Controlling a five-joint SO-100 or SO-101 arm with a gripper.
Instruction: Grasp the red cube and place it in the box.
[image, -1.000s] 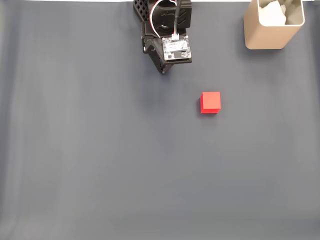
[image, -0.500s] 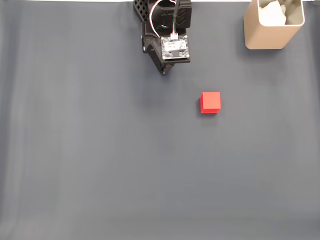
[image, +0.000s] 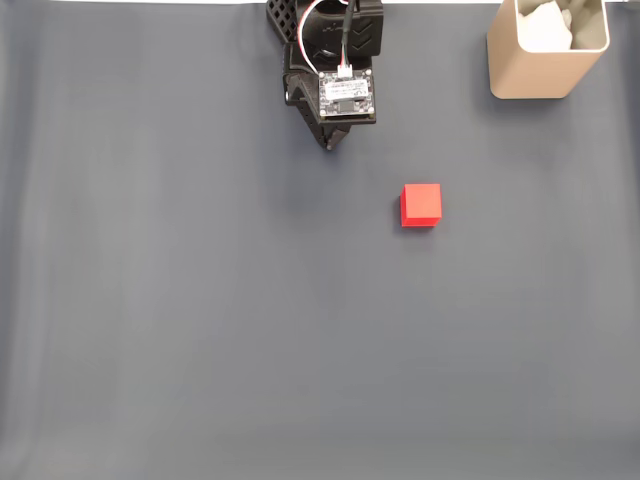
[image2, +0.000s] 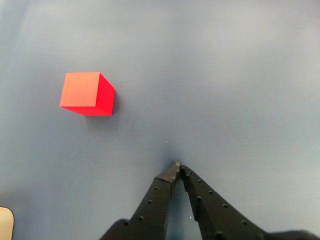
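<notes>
At ten o'clock from the claw (image2: 178, 166), whose tips are together, sits the unmarked red cube (image2: 86, 94) on the desk (image: 200, 330).

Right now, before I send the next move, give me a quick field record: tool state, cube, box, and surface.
tool: fingertips shut together, holding nothing, above bare mat
small bright red cube: alone on the mat, apart from the tool; up and left of the fingertips in the wrist view
tall tan box with rounded corners: upright at the top right corner of the fixed view
surface: dark grey mat
</notes>
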